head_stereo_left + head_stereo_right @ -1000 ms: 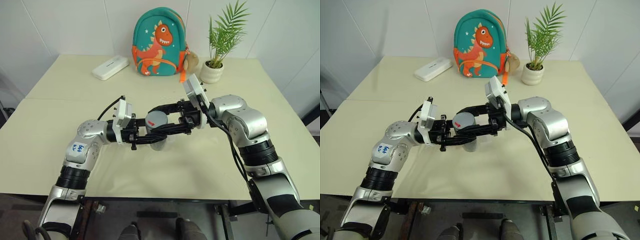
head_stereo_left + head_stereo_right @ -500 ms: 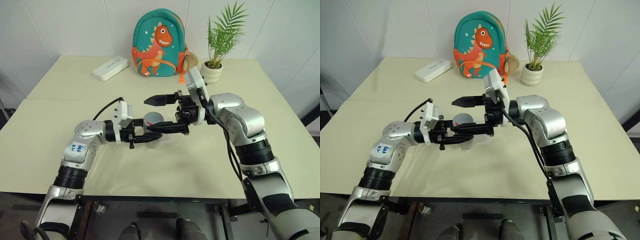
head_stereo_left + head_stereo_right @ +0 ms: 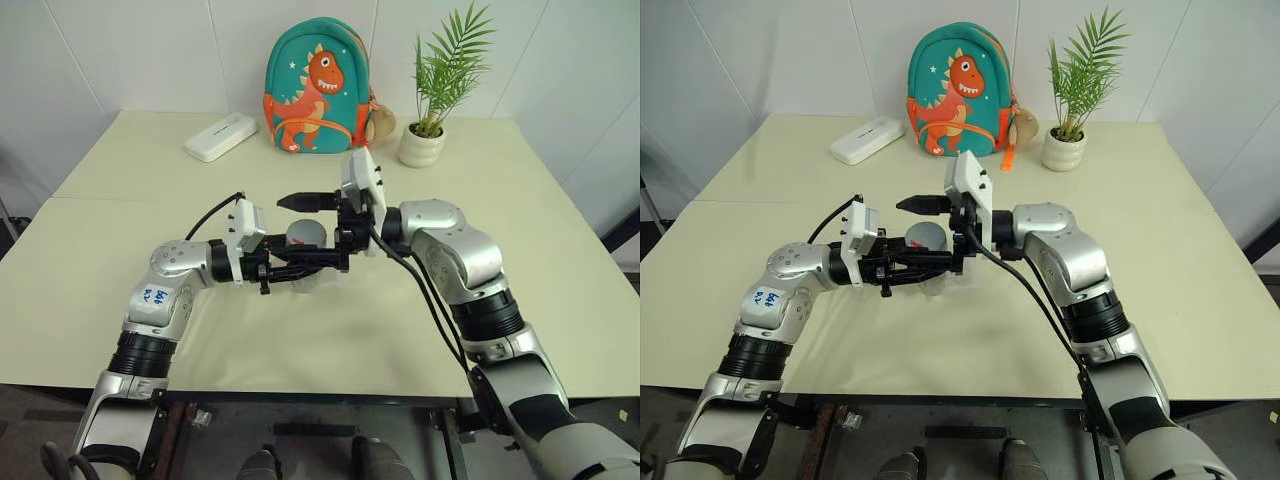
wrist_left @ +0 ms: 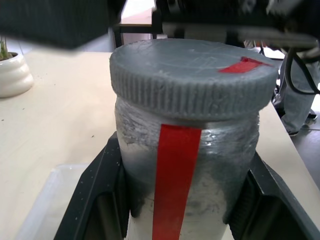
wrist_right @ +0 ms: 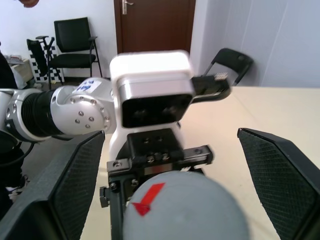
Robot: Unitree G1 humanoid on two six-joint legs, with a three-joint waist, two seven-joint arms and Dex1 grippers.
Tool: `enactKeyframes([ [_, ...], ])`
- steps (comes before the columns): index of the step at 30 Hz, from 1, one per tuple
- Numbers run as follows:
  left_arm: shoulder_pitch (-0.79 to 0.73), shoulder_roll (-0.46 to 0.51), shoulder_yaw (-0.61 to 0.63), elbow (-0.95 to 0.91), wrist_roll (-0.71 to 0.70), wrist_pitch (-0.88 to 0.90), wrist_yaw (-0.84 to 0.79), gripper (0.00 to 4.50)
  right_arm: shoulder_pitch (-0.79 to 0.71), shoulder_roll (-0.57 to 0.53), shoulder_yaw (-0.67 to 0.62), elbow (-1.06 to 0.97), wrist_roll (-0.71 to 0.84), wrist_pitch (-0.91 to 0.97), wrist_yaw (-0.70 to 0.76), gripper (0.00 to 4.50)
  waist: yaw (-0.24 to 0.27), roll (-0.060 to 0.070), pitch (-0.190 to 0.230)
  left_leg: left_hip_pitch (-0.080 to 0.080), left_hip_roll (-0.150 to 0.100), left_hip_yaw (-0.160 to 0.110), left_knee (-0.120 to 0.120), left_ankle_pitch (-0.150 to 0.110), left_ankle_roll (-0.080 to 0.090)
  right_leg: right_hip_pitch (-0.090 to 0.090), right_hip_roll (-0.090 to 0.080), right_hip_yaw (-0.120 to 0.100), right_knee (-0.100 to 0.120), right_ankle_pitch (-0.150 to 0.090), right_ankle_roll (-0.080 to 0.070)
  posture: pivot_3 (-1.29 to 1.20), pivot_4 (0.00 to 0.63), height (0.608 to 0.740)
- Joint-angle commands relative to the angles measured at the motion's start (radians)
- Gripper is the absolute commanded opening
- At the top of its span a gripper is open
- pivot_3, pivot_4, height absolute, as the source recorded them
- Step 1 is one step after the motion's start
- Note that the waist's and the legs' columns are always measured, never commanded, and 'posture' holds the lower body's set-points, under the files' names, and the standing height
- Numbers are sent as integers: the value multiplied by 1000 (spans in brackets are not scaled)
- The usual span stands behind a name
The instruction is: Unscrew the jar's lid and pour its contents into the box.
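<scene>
We've got the left gripper (image 3: 290,271) clamped around the jar (image 4: 187,165), holding it up over the table (image 3: 120,260) mid-scene. The right gripper (image 3: 315,232) has its fingers spread wide on both sides of the lid (image 5: 186,207), not touching it.

The lid (image 4: 192,75) is matt grey plastic with a ribbed rim and a faintly rough top. The jar (image 4: 187,165) is cloudy see-through plastic bearing a smooth red strip. The left gripper (image 3: 300,268) has matt black fingers (image 4: 97,200). The table (image 3: 420,330) is smooth, matt cream. The backpack (image 3: 318,85) at twelve o'clock looks like cloth.
</scene>
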Motion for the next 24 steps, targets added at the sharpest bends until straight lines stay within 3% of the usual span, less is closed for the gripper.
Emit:
enactKeyframes([
  [1, 2, 0, 17, -41, -8, 2, 10, 1972, -6, 14, 3, -37, -22, -53, -10, 4475, 0, 0, 0, 0, 0, 0, 0, 0, 0, 0, 0, 0, 0, 0, 0, 0, 150, 740],
  [9, 33, 2, 19, -77, -19, 16, 10, 1972, -21, 25, -36, 48, -53, -110, -35, 4475, 1, 0, 0, 0, 0, 0, 0, 0, 0, 0, 0, 0, 0, 0, 0, 0, 150, 740],
  [24, 34, 3, 27, -86, -29, 28, 14, 1972, -1, -117, -92, 165, -51, -223, 66, 4475, 1, 0, 0, 0, 0, 0, 0, 0, 0, 0, 0, 0, 0, 0, 0, 0, 150, 740],
])
